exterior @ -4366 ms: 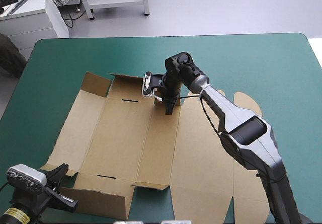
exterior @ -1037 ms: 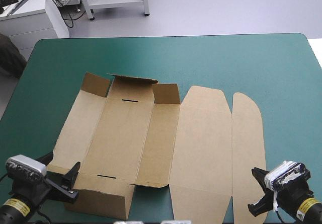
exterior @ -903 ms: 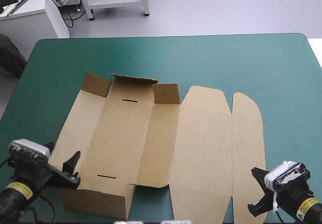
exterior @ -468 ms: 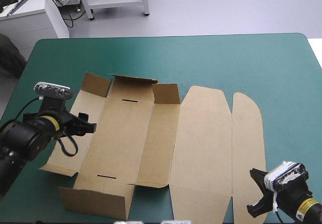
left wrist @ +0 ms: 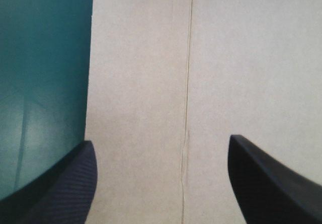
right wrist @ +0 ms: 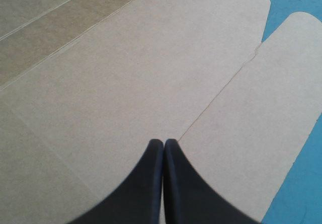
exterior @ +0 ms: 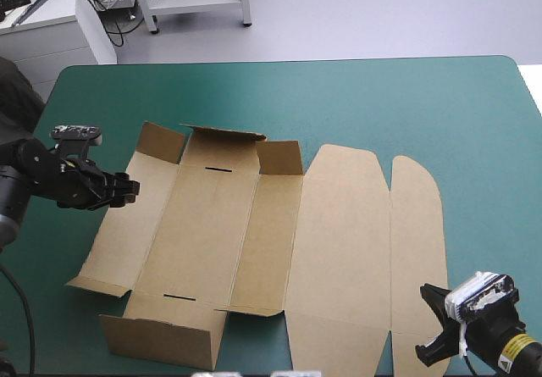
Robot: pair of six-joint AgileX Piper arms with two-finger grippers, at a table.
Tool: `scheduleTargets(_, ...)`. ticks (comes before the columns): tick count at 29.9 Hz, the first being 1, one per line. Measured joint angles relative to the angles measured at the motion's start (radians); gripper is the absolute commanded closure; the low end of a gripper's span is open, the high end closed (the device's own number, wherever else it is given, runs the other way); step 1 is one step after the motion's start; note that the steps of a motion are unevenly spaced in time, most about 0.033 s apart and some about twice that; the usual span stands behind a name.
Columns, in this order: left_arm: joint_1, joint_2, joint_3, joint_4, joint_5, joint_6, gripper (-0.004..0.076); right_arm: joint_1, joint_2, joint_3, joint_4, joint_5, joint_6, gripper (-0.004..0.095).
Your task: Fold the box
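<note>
The brown box lies spread out mid-table, its far flaps standing up and a near wall raised at the front left. The lid panel and its rounded end flap lie flat to the right. My left gripper hovers at the outer edge of the box's left panel, open; in the left wrist view the gripper straddles the board with nothing between its fingers. My right gripper sits low at the near right corner, shut, pointing over the lid panel.
Bare teal-green cover stretches beyond the box toward the far edge and along the right side. A strip of cover shows beside the left panel's edge. A white cabinet stands past the far left corner.
My left arm has swung from the near left corner up along the box's left side to the left panel's edge. The right gripper has moved from the box's far flaps to the near right corner, and the box has not shifted.
</note>
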Motion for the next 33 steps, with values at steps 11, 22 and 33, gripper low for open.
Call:
scheduleTargets(11, 0.265, 0.11, 0.039, -0.219, 0.053, 0.368, 0.021, 0.0, 0.0, 0.0, 0.001, 0.0, 0.0, 0.0928)
scheduleTargets(22, 0.314, 0.204, 0.223, -0.317, -0.019, 0.583, 0.021, 0.0, 0.0, 0.0, 0.004, 0.0, 0.0, 0.0928)
scheduleTargets(33, 0.316, 0.252, 0.225, -0.427, 0.081, 0.715, 0.0239, 0.0, 0.0, 0.0, 0.004, 0.0, 0.001, 0.0928)
